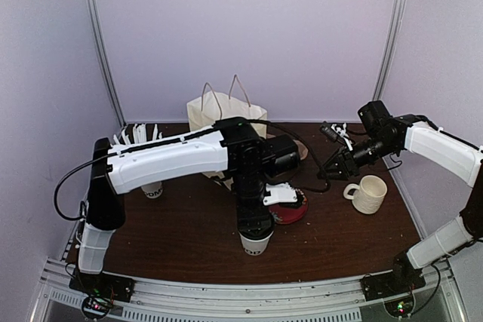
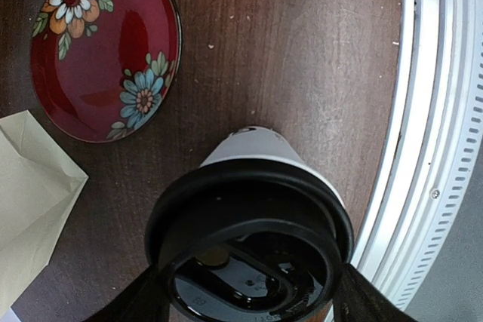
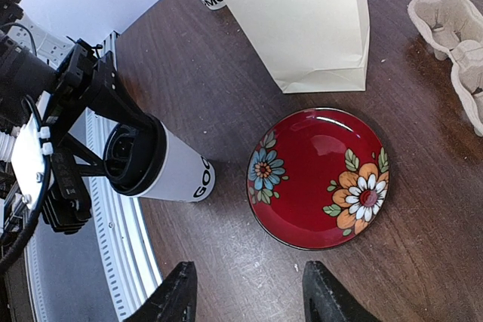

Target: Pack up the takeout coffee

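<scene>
The takeout coffee, a white paper cup (image 1: pixel 256 244) with dark letters, stands upright near the table's front edge with its black lid (image 2: pixel 249 216) on. My left gripper (image 1: pixel 254 224) comes straight down over it. Its two dark fingers press the lid's rim from either side in the left wrist view, so it is shut on the cup (image 3: pixel 177 171). My right gripper (image 3: pixel 249 292) hovers open and empty over bare wood, at the right of the table (image 1: pixel 337 171), well apart from the cup.
A red floral plate (image 1: pixel 290 209) lies just right of the cup. A cream paper bag (image 1: pixel 219 111) stands behind it. A ribbed mug (image 1: pixel 370 194) sits at the right, a cup of white sticks (image 1: pixel 151 186) at the left, a pulp cup carrier (image 3: pixel 453 28) beyond the plate. The metal rail (image 2: pixel 438 148) runs close by the cup.
</scene>
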Available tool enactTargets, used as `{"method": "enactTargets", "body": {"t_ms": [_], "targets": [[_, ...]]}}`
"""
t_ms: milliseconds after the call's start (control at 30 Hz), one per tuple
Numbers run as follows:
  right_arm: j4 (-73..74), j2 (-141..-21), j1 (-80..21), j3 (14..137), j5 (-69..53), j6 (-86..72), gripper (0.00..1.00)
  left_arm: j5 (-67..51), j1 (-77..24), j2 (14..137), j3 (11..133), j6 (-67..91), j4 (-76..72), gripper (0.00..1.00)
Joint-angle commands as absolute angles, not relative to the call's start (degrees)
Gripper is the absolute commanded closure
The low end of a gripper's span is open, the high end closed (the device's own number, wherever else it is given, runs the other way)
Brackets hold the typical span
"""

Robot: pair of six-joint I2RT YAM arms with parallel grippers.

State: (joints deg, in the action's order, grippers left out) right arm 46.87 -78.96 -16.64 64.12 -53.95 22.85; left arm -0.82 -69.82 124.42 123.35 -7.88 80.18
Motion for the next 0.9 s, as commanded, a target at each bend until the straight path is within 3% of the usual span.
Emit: {"method": "enactTargets", "body": {"t_ms": [0, 300, 867], "targets": [[46.85, -78.12, -16.96, 63.35, -54.14, 23.99, 0.49, -2.81, -69.16, 125.75, 123.66, -8.02, 79.76, 0.30], [46.71, -78.06, -16.96, 63.04, -54.08, 24.08, 0.49, -3.15, -69.16, 126.99, 123.75, -8.16, 79.50, 0.29], [46.96, -78.49, -16.96, 63.42, -54.32, 24.08, 0.49, -0.88, -68.72, 123.54, 123.29, -8.16, 76.44, 0.19]]}}
